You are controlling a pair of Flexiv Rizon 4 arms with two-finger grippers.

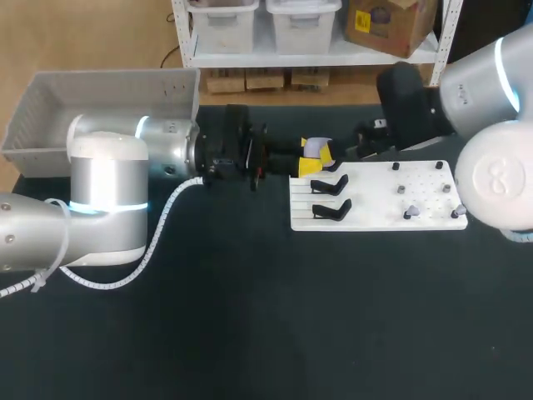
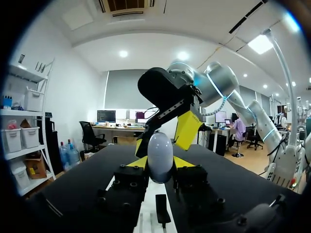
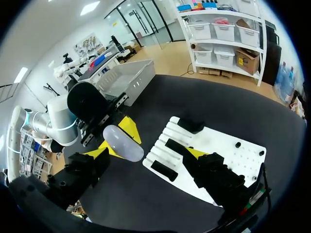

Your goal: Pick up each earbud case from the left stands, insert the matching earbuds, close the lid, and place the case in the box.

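My left gripper (image 1: 306,164) is shut on a pale lavender oval earbud case (image 1: 316,148), held in the air at the back left corner of the white board (image 1: 375,218). In the left wrist view the case (image 2: 160,156) stands upright between the yellow tips of the left gripper (image 2: 160,166). My right gripper (image 3: 146,152) is open, its fingers apart on either side of the case (image 3: 124,143) without touching it. From the left wrist it shows as the right gripper (image 2: 165,138) just beyond the case. Small earbuds (image 1: 409,213) sit on the board's right half.
Three empty black stands (image 1: 331,183) (image 1: 331,210) remain on the board's left part. The grey box (image 1: 100,108) stands at the back left of the black table, behind my left arm. Small pegs (image 1: 440,165) dot the board's right side.
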